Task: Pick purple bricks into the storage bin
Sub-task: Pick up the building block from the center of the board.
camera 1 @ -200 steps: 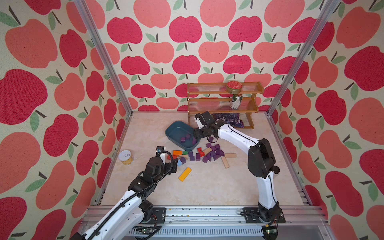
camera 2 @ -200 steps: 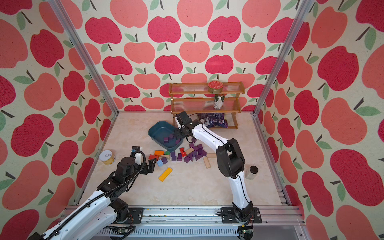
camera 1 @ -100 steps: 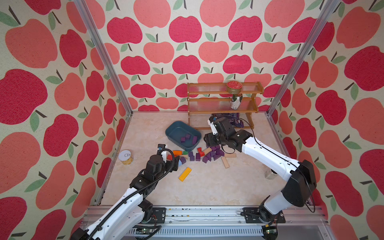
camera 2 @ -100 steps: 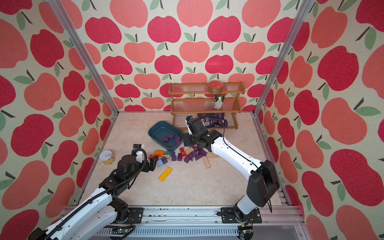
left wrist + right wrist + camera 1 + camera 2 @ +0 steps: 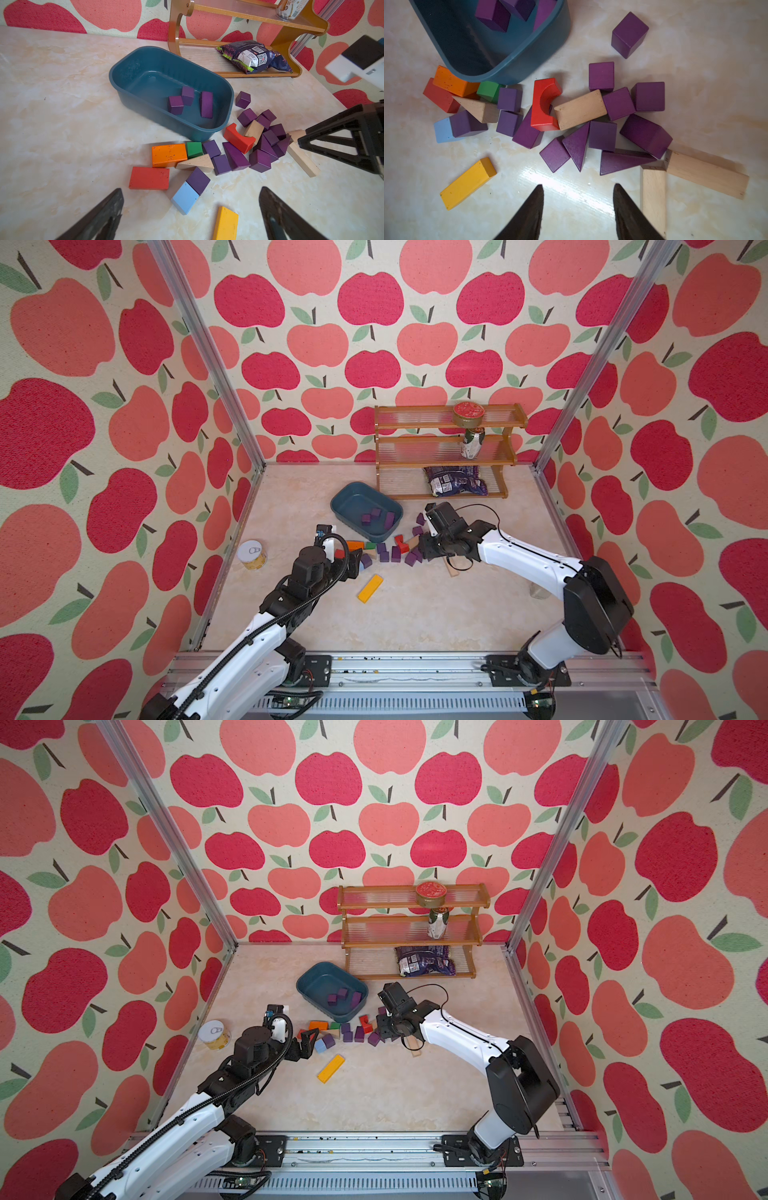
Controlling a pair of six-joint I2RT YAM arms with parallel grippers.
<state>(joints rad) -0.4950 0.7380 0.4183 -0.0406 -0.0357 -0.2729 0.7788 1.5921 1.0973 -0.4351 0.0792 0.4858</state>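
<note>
Partly hidden in both top views, purple bricks point(image 5: 395, 554) under right tool point(image 5: 578, 186), apart, empty, left tool point(image 5: 191, 189) apart

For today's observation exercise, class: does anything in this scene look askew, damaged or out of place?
The storage bin sits skewed to the rack. The red arch block lies tipped across a purple brick. The can on the rack's middle level stands upright.

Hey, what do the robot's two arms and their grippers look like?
Both arms are white-shelled links with bulky black joints. The left arm carries a ribbed black cable hose; the right arm has a thin black wire looping at its wrist. The left gripper and right gripper have black, tapering, scuffed jaws.
</note>
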